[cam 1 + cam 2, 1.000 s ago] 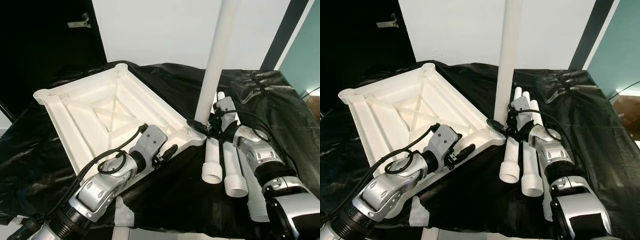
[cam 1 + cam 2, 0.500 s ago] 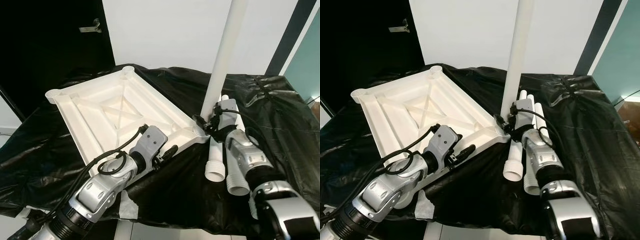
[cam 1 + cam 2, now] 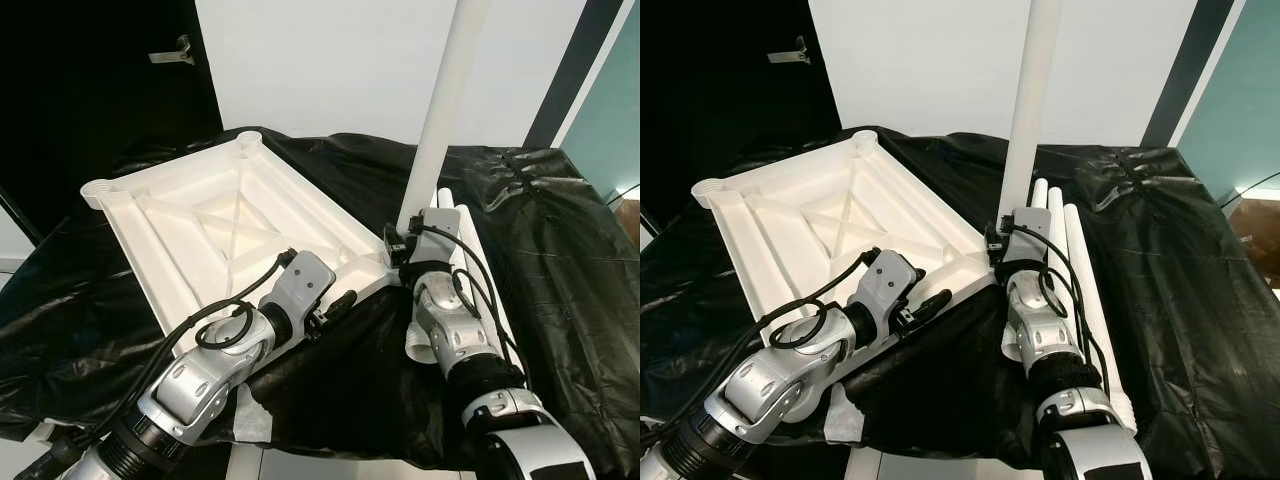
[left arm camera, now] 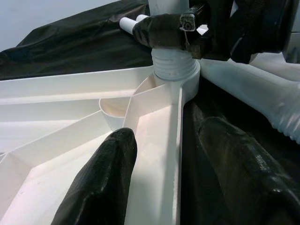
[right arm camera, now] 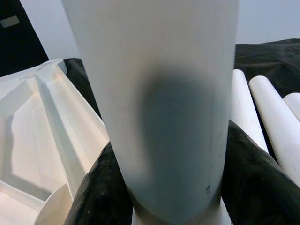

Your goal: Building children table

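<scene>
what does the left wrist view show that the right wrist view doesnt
The left wrist view alone shows the threaded foot of the upright leg seated in the corner socket, the right gripper clamped just above it, and the left gripper straddling the tabletop's edge rib. The right wrist view alone shows the leg's smooth shaft close up and the far end of the tray. Both show the upturned white tabletop, spare legs and black cover.
</scene>
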Robot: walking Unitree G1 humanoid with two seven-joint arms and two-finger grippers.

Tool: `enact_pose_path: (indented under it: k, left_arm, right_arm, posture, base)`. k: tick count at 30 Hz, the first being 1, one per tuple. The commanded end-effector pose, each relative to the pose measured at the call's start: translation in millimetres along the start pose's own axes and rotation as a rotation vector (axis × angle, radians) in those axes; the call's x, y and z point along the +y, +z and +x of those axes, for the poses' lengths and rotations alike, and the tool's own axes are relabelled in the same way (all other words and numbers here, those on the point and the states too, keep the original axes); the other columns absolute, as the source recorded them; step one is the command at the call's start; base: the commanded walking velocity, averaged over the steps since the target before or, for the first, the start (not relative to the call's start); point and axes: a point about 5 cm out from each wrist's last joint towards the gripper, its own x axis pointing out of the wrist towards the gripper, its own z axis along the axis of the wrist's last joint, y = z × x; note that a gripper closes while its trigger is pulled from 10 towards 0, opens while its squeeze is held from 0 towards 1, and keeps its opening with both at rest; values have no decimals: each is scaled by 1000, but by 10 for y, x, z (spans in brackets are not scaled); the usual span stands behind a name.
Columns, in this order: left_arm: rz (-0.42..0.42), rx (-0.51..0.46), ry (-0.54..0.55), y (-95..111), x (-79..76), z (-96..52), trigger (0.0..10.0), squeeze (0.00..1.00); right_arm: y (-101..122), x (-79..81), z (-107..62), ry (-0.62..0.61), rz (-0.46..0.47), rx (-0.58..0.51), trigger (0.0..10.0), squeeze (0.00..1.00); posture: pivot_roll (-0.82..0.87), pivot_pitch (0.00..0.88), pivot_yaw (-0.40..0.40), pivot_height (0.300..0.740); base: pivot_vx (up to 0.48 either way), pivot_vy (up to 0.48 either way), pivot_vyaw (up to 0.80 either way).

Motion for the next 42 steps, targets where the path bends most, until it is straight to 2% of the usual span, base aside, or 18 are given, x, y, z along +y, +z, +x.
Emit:
enact_pose_path:
  k: [1, 4, 5, 7, 8, 15, 19, 20, 21, 22, 24, 26, 27, 32, 39, 41, 42]
  left_arm:
    - [5, 5, -164, 4, -97, -11, 10000, 0]
    - [6, 6, -163, 1, -91, -13, 10000, 0]
    - [6, 8, -161, -2, -88, -15, 10000, 0]
    - [6, 8, -161, -4, -87, -16, 10000, 0]
    - [5, 9, -160, -6, -85, -19, 10000, 0]
    - [5, 10, -161, -9, -93, -18, 10000, 0]
    - [5, 10, -166, -14, -96, -21, 10000, 0]
    - [6, 11, -167, -15, -95, -22, 10000, 0]
    - [6, 11, -167, -15, -95, -22, 10000, 0]
    - [6, 12, -168, -21, -91, -27, 10000, 0]
    - [6, 12, -168, -21, -91, -27, 10000, 0]
    - [7, 13, -169, -27, -91, -28, 10000, 0]
    - [7, 13, -169, -27, -91, -28, 10000, 0]
    - [9, 10, -168, -28, -88, -14, 10000, 0]
    - [12, 8, -164, -23, -69, -6, 10000, 0]
    - [13, 6, -163, -16, -64, 0, 10000, 0]
    - [13, 6, -163, -16, -64, 0, 10000, 0]
  right_arm:
    - [-144, 1, -65, 12, 19, 59, 10000, 0]
    - [-110, -1, -85, 20, 13, 36, 10000, 0]
    - [-94, -22, -108, 27, 4, 22, 10000, 651]
    - [-90, -36, -116, 30, 2, 17, 10000, 651]
    - [-79, -61, -132, 40, -1, 7, 10000, 1000]
    - [-55, -139, -190, 81, 1, -20, 10000, 1000]
    - [-54, -272, -277, 154, 11, -47, 10000, 1000]
    - [-49, -305, -303, 181, 3, -53, 10000, 922]
    - [-49, -305, -303, 181, 3, -53, 10000, 922]
    - [-42, -346, -363, 270, -8, -52, 10000, 0]
    - [-42, -346, -363, 270, -8, -52, 10000, 0]
    - [-29, -444, -394, 346, -23, -41, 10000, 0]
    - [-29, -444, -394, 346, -23, -41, 10000, 0]
    - [82, -689, -293, 452, -117, -13, 10000, 0]
    - [163, -725, -184, 538, -164, 7, 10000, 0]
    - [181, -683, -119, 619, -207, 33, 10000, 0]
    - [181, -683, -119, 619, -207, 33, 10000, 0]
  posture:
    - [-17, 0, -7, 740]
    - [-16, 0, -7, 740]
    - [-14, 0, -9, 740]
    - [-14, 0, -9, 740]
    - [-14, 0, -7, 740]
    - [-17, 0, -7, 740]
    - [-21, 0, -7, 740]
    - [-21, 0, -7, 740]
    - [-21, 0, -7, 740]
    - [-23, 0, -6, 740]
    - [-23, 0, -6, 740]
    - [-25, 0, -7, 740]
    - [-25, 0, -7, 740]
    - [-26, 0, -12, 740]
    - [-23, 0, -12, 740]
    - [-22, 0, -10, 740]
    - [-22, 0, -10, 740]
  base:
    - [0, 0, 0]
    - [0, 0, 0]
    - [0, 0, 0]
    - [0, 0, 0]
    - [0, 0, 0]
    - [0, 0, 0]
    - [0, 0, 0]
    - [0, 0, 0]
    - [0, 0, 0]
    - [0, 0, 0]
    - [0, 0, 0]
    - [0, 0, 0]
    - [0, 0, 0]
    - [0, 0, 0]
    - [0, 0, 0]
    - [0, 0, 0]
    - [0, 0, 0]
